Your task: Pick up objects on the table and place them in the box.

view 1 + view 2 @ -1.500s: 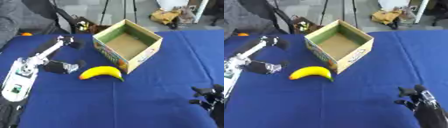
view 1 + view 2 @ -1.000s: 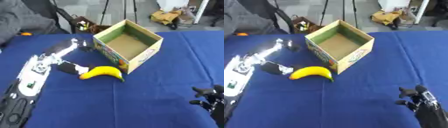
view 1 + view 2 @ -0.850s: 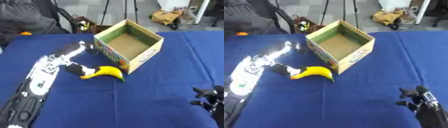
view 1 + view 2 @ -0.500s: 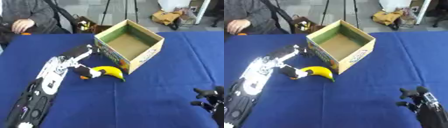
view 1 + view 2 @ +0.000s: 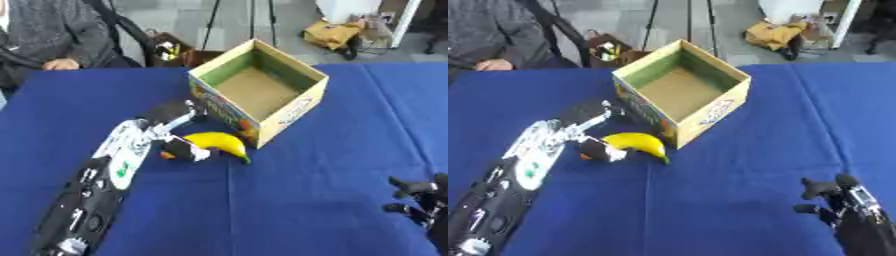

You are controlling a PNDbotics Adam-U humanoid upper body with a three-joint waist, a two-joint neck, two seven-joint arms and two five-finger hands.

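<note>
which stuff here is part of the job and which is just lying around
Job: curved yellow banana; open cardboard box with printed sides; left hand at the banana.
Lying about: tan bag on the floor behind the blue table; right hand, idle, lower right.

No text can be read anywhere. The cardboard box (image 5: 258, 92) bears coloured printing on its outer walls, too blurred to make out.

Box (image 5: 262, 95) wall just beside banana (image 5: 220, 141)

Left robot hand (image 5: 178, 142) moved rightward, now touching banana (image 5: 219, 143)
</note>
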